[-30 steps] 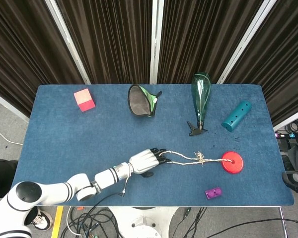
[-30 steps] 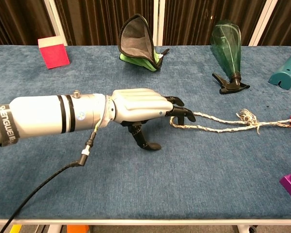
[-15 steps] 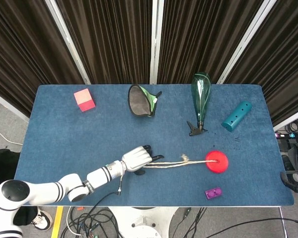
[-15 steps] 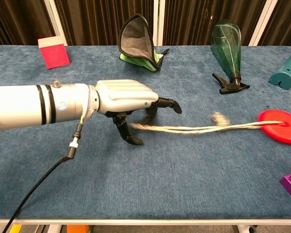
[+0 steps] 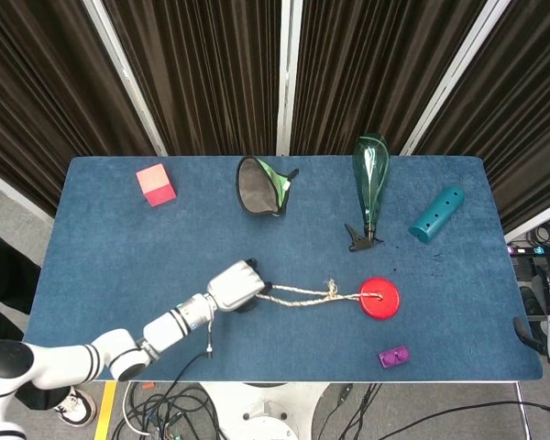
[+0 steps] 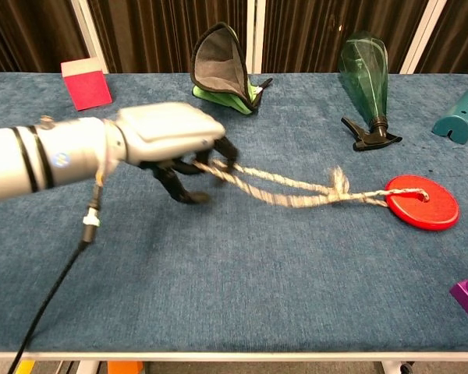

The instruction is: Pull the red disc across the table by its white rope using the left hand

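Note:
The red disc (image 5: 379,299) (image 6: 423,202) lies flat on the blue table, right of centre. Its white rope (image 5: 302,294) (image 6: 288,189) runs left from the disc, with a knot near its middle, up into my left hand (image 5: 236,285) (image 6: 174,140). That hand holds the rope's end with its fingers curled around it and is lifted a little above the table. The rope is a little slack between hand and disc. My right hand shows at the right edge of the head view.
A green spray bottle (image 5: 369,183) lies behind the disc. A teal cylinder (image 5: 436,214) is at the right, a purple block (image 5: 393,356) near the front edge, a dark and green pouch (image 5: 260,186) at the back centre, a red cube (image 5: 155,183) at the back left.
My left hand has drawn back to the left with the rope in its grip, and the red disc has slid leftwards across the table after it.

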